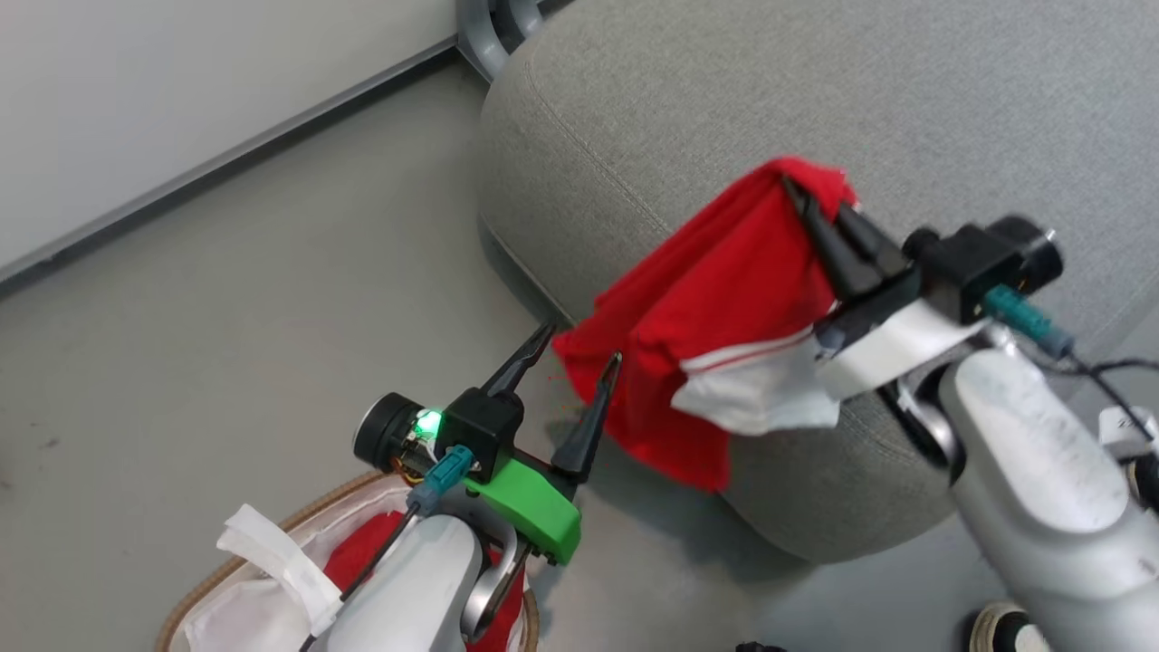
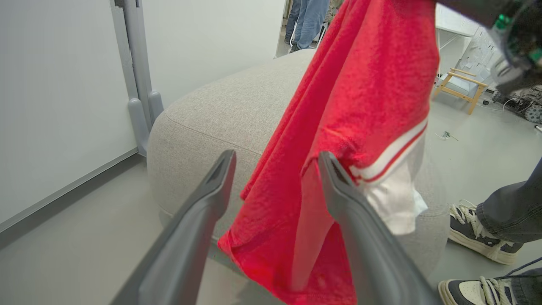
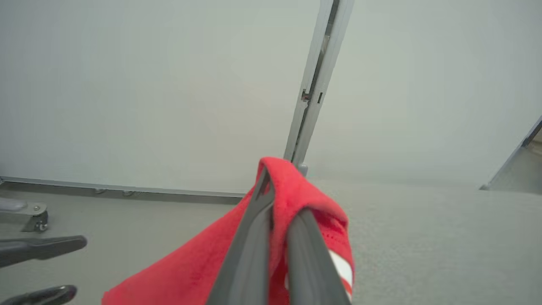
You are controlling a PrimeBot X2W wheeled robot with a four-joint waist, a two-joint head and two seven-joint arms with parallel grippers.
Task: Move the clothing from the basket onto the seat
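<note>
While the right pincer (image 1: 813, 197) is clamped shut on a bunched fold of the red jersey (image 1: 715, 299), the cloth hangs free from its fingertips. It is draped in front of the rounded corner of the grey sofa seat (image 1: 724, 91).

Obs., head view:
- Jersey sits at 3 o'clock of centre. Its white-and-red striped trim and a white panel lie at the 4 o'clock side of the cloth, and the lowest hem points to 7 o'clock, past the cushion edge and over the floor (image 1: 226, 299).
- I cannot tell whether the cloth brushes the cushion.
- Left pincer (image 1: 582, 344) is at 6 o'clock, jaws wide apart and holding nothing, fingers aimed toward 1 o'clock at the dangling hem. In the left wrist view one finger overlaps the cloth. Contact cannot be judged.
- Laundry basket (image 1: 299, 518) is at 7 o'clock on the bottom edge, with a brown woven rim and a white liner (image 1: 244, 616). More red clothing (image 1: 362, 552) lies inside, partly hidden by the left forearm.

Step in hand (judgement): carrying one garment. It is lifted clear of the basket and held at the seat's near corner, not yet released.

Next move calls for: travel toward 2 o'clock so the bulk sits over the middle of the cushion, then lowering until the cloth piles up, then opening. Released where it is, the overhanging hem would likely drag it to the floor. The basket piece follows.
</note>
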